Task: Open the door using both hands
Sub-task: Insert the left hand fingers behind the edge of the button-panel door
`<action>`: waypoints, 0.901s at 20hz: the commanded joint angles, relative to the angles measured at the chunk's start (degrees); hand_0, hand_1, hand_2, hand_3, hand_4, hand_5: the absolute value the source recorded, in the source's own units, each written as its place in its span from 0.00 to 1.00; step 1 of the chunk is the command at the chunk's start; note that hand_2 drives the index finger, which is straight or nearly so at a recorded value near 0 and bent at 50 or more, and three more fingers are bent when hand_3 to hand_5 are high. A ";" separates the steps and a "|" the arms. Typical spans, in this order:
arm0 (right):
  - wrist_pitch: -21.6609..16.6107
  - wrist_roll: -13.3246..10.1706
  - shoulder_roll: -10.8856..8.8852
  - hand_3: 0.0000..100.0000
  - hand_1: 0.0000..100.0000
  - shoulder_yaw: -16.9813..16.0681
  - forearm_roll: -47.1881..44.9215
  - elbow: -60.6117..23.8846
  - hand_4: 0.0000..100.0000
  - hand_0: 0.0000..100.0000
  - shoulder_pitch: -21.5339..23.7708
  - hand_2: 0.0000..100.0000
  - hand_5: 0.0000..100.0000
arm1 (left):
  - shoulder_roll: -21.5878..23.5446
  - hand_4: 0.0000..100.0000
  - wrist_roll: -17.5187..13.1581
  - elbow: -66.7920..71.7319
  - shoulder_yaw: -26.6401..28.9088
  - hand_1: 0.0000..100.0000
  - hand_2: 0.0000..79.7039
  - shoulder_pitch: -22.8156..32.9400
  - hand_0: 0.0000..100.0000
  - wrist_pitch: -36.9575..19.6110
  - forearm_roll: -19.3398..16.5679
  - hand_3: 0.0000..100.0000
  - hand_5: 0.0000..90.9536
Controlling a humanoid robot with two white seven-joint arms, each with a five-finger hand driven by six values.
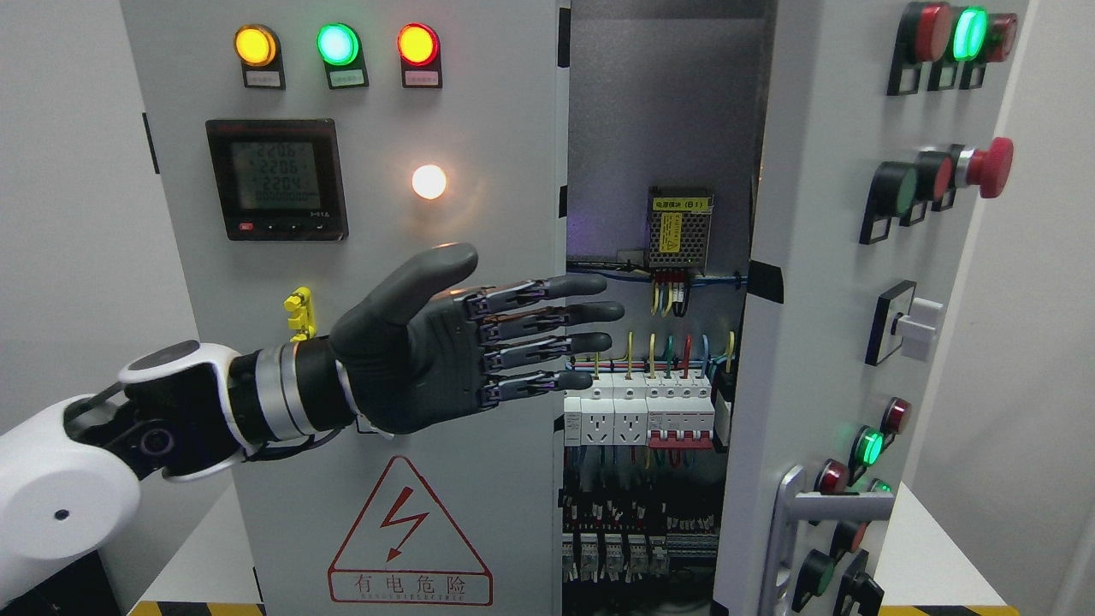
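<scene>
White bench [928, 556] carries the grey electrical cabinet [479, 103], standing upright on it. Yellow-black hazard tape [192, 608] along the bench's near edge.

Two grey cabinet doors, upright. Left door [376, 257] shut flat against the frame, carrying three lit round lamps in a row at the top (amber, green, red), a dark digital meter below them, a glowing white lamp beside the meter, a small yellow latch lower down and a red triangular shock-warning sign near the bottom. Right door [864, 282] swung outward, seen at an angle, studded with lamps and push buttons, a red mushroom button, a rotary switch and a silver pull handle low on the panel.
</scene>
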 commanded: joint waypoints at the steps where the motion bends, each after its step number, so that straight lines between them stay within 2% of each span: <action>1: -0.05 0.00 0.00 0.00 0.39 0.00 0.00 -0.01 0.00 0.12 0.00 0.00 0.00 | -11.97 0.00 2.94 1.44 -1.80 0.39 0.00 -1.43 0.12 0.09 -0.13 0.00 0.00; 9: -0.05 0.00 0.00 0.00 0.39 0.00 0.00 -0.01 0.00 0.12 0.00 0.00 0.00 | -19.79 0.00 11.20 3.91 -1.53 0.39 0.00 -1.52 0.12 0.35 -0.22 0.00 0.00; 18: -0.05 0.00 0.00 0.00 0.39 0.00 0.00 -0.01 0.00 0.12 0.00 0.00 0.00 | -23.49 0.00 13.84 3.91 -1.53 0.39 0.00 -1.61 0.12 0.35 -0.31 0.00 0.00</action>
